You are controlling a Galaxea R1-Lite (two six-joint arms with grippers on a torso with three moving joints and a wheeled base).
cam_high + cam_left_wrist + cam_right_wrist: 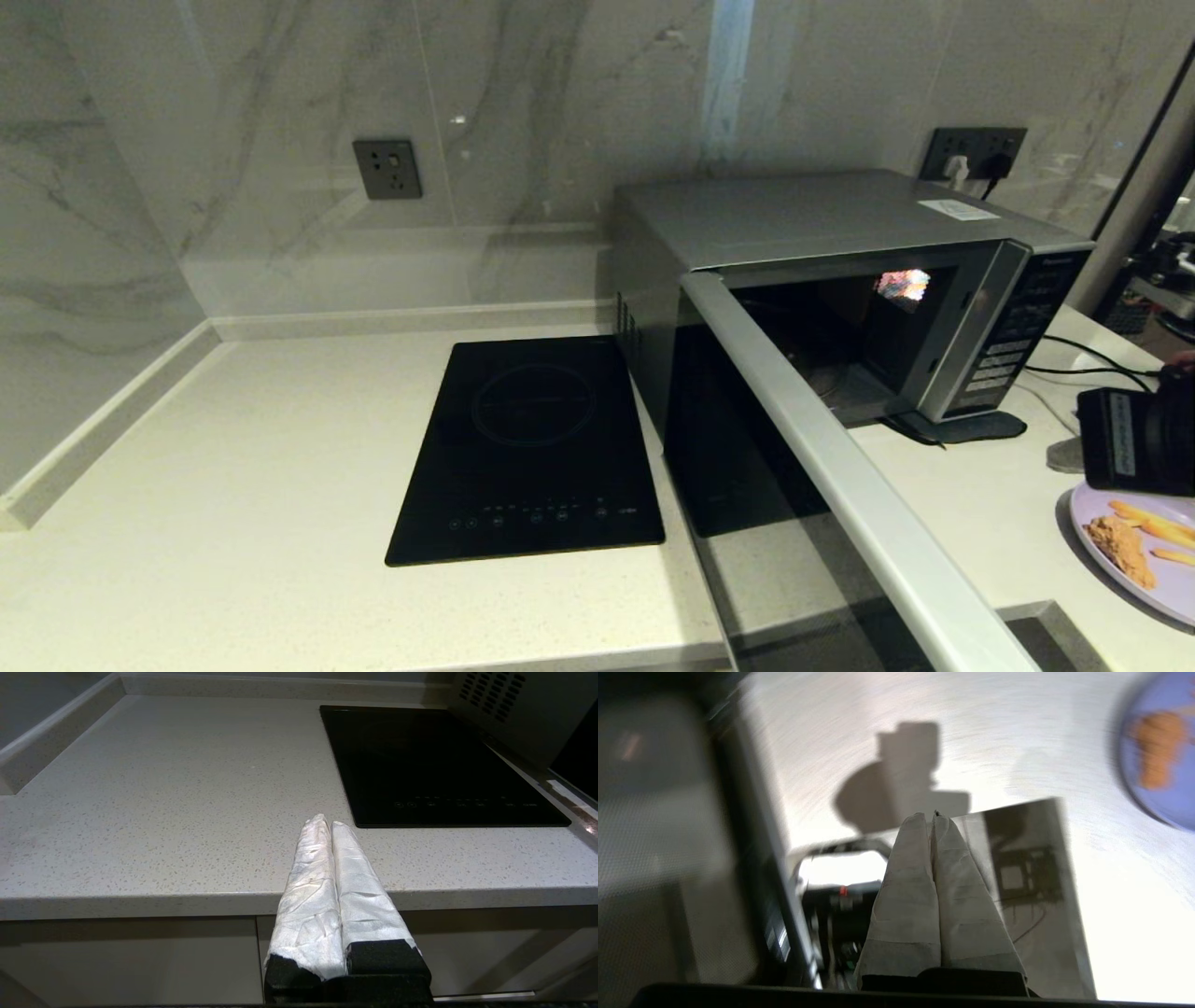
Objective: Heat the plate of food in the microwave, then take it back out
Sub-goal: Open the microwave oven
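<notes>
The microwave [822,219] stands at the back right of the counter. Its door [845,476] is swung wide open toward me and the dark cavity [822,345] shows no dish inside. The plate of food [1092,502], lavender with a brown fried piece and fries, sits on the counter at the right edge, outside the microwave. The right arm's black wrist [1134,439] hovers just behind the plate. In the right wrist view my right gripper [927,817] is shut and empty, with the plate [1167,802] off to one side. My left gripper [325,822] is shut and empty at the counter's front edge.
A flat black hob [532,448] lies in the counter left of the microwave. Black cables [1083,359] run along the counter behind the right arm. Wall sockets [386,169] sit on the marble backsplash. The open door juts out past the counter's front edge.
</notes>
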